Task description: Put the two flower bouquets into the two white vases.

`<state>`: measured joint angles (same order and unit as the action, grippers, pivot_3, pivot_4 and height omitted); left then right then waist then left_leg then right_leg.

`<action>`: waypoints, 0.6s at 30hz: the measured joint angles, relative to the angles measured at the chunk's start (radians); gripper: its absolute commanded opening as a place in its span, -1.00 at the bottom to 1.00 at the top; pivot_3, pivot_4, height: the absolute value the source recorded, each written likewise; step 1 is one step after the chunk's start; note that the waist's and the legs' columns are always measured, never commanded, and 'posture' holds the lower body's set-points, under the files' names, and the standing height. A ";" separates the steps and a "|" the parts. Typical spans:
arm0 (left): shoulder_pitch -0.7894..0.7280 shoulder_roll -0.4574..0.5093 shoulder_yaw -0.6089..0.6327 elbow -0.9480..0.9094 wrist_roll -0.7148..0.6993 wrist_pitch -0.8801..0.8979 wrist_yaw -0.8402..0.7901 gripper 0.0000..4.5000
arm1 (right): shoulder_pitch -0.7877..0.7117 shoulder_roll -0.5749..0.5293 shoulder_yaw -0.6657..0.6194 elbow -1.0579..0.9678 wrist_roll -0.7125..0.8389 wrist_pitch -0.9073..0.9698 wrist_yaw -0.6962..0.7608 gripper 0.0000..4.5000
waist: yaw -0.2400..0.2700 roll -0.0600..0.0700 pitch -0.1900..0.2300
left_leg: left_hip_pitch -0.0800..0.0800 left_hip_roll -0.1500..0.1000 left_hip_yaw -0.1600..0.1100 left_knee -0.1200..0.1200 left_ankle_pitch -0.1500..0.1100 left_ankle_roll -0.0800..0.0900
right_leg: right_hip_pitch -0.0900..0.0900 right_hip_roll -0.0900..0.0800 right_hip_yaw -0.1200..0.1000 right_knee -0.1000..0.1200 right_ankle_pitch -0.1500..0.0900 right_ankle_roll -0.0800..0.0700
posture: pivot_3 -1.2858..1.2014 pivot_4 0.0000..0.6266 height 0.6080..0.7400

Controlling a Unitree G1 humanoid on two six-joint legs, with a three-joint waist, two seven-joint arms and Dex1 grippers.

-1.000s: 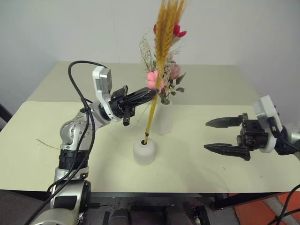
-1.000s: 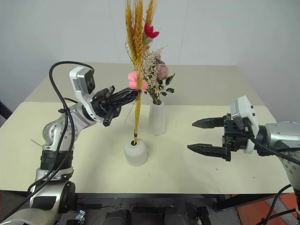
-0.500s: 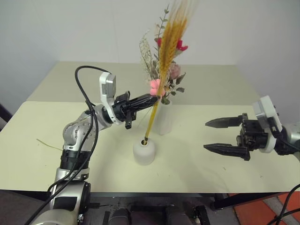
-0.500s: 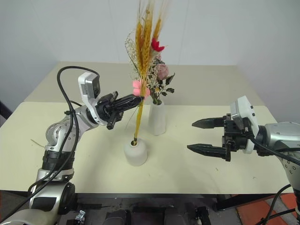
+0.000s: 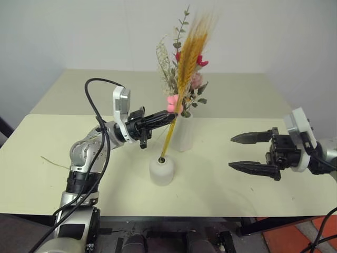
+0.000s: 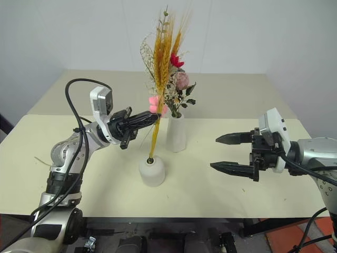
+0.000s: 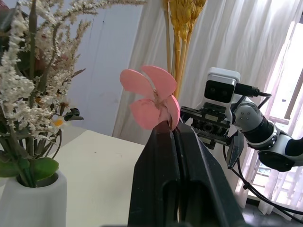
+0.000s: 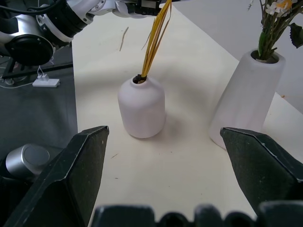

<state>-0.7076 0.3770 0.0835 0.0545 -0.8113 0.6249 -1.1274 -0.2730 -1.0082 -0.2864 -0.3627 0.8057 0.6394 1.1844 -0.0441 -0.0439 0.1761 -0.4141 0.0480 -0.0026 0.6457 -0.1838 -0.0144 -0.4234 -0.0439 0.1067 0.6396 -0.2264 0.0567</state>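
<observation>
Left eye view: at frame centre the left hand [image 5: 172, 117] pinches the wheat bundle [image 5: 184, 68], stems in the squat vase [image 5: 161, 171], while the right hand [image 5: 238, 152] gapes wide at right.

Wheat bundle [image 5: 185, 63] tilted w/ stems in squat vase [image 5: 161, 171], bushy bouquet [image 6: 176, 87] upright in tall vase [image 6: 176, 134]

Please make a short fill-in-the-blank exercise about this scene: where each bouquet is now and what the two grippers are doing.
1. The left gripper is shut on the ______ bundle.
2. That bundle's stems stand in the ______ vase.
3. The bushy bouquet sits in the ______ vase.
4. The right gripper holds nothing; its fingers are ______.

Missing words: wheat-like; short rounded; tall tapered; open
</observation>
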 measured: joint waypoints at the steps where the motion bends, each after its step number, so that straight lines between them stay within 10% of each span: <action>1: 0.000 0.000 -0.003 0.000 0.004 -0.004 0.000 -0.99 | 0.000 0.000 0.000 0.000 0.000 0.000 0.000 1.00 | 0.000 0.000 0.000 | 0.000 0.000 0.000 0.000 0.000 0.000 | 0.000 0.000 0.000 0.000 0.000 0.000 | 0.03 -0.52 1.00; 14: 0.036 0.015 -0.029 0.001 0.047 -0.008 -0.013 -0.99 | 0.000 0.001 0.000 -0.003 0.000 0.000 -0.008 1.00 | 0.000 0.000 0.000 | 0.000 0.000 0.000 0.000 0.000 0.000 | 0.000 0.000 0.000 0.000 0.000 0.000 | 0.03 -0.52 1.00; 18: 0.055 0.033 -0.043 0.001 0.066 -0.005 -0.012 -0.60 | -0.001 0.002 0.001 -0.003 0.000 0.000 -0.009 1.00 | 0.000 0.000 0.000 | 0.000 0.000 0.000 0.000 0.000 0.000 | 0.000 0.000 0.000 0.000 0.000 0.000 | 0.03 -0.52 1.00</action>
<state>-0.6527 0.4100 0.0410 0.0552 -0.7455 0.6198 -1.1395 -0.2735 -1.0059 -0.2858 -0.3658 0.8057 0.6394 1.1751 -0.0445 -0.0439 0.1761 -0.4145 0.0480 -0.0026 0.6456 -0.1838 -0.0144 -0.4238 -0.0439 0.1067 0.6394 -0.2265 0.0567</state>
